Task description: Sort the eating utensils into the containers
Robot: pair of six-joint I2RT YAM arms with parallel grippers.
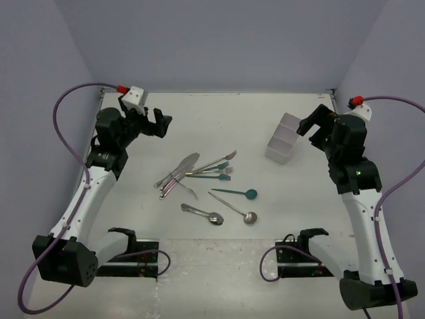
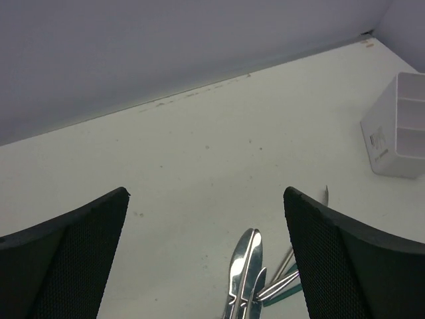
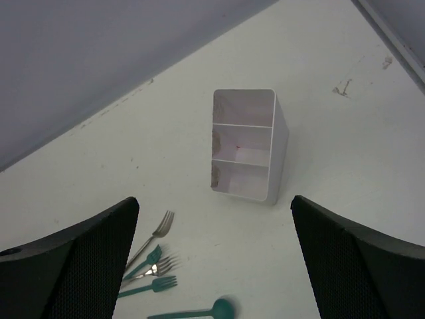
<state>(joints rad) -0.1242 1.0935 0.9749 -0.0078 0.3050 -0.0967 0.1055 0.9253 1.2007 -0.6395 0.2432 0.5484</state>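
Sorting unstarted — left gripper and right gripper gape empty, silver and teal utensils lie left of white three-compartment box — first pick looks next.

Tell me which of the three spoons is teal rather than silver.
The teal spoon, uppermost of the three in the top view; both silver spoons lie below it.

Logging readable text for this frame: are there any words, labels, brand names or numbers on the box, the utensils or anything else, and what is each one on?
white box: a small grey printed mark on its outer side wall, seen in the left wrist view; too small and blurred to read.
utensils: no lettering visible.
Nothing else in the three views carries legible text.
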